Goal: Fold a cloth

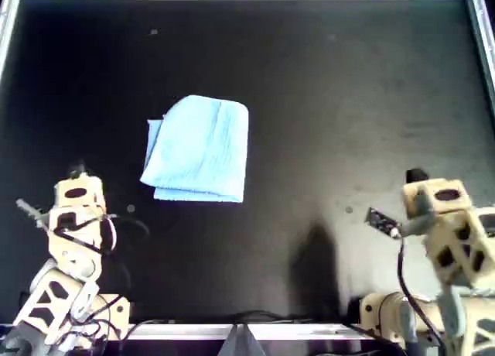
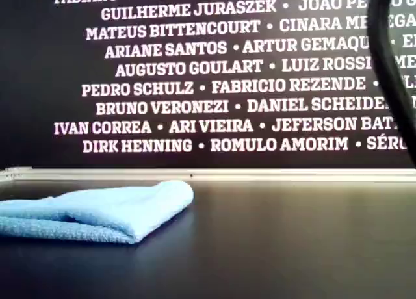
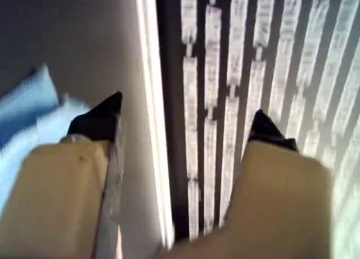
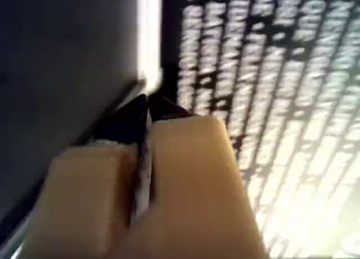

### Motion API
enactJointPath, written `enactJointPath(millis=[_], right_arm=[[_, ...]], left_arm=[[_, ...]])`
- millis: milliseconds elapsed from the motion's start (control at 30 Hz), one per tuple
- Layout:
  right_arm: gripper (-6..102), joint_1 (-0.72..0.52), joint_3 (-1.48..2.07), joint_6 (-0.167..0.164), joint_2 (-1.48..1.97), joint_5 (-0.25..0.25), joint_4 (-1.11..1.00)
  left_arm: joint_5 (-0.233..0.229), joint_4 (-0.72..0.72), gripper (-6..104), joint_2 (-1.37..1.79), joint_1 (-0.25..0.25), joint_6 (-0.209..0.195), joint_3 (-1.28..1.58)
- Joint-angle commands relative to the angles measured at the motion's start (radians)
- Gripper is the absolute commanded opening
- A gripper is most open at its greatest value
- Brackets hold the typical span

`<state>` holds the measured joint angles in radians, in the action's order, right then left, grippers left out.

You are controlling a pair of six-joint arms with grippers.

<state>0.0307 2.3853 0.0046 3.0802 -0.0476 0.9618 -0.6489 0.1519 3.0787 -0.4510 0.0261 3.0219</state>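
Two layers showing on the cloth (image 1: 199, 149), folded and lying flat at about ten o'clock from the overhead view's centre. Judged finished: left gripper (image 3: 185, 121) parked clear at nine o'clock, jaws spread, empty; right gripper (image 4: 147, 110) at four o'clock, pinched together on nothing.

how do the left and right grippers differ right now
The left gripper has its jaws spread wide apart; the right gripper has its tips pressed together. The left wrist view catches the folded cloth beside the left gripper, while the right gripper's view shows no cloth. Both have tan bodies with black tips, hold nothing, and sit at the overhead view's sides, away from the cloth.
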Motion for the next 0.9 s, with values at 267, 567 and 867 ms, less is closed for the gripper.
enactJointPath(millis=[267, 567, 867], right_arm=[[1, -0.011, 0.201, -0.009, 0.023, 0.005, -0.146], [1, -0.011, 0.46, 0.008, 0.025, 0.003, -0.377], [1, -0.012, 0.615, 0.009, 0.025, 0.005, -0.383]], left_arm=[[-0.072, -0.005, 78, 0.012, -0.018, -0.009, -0.012], [-0.071, -0.005, 78, 0.012, -0.018, 0.002, -0.012], [-0.087, -0.005, 77, 0.009, -0.018, -0.011, -0.014]])
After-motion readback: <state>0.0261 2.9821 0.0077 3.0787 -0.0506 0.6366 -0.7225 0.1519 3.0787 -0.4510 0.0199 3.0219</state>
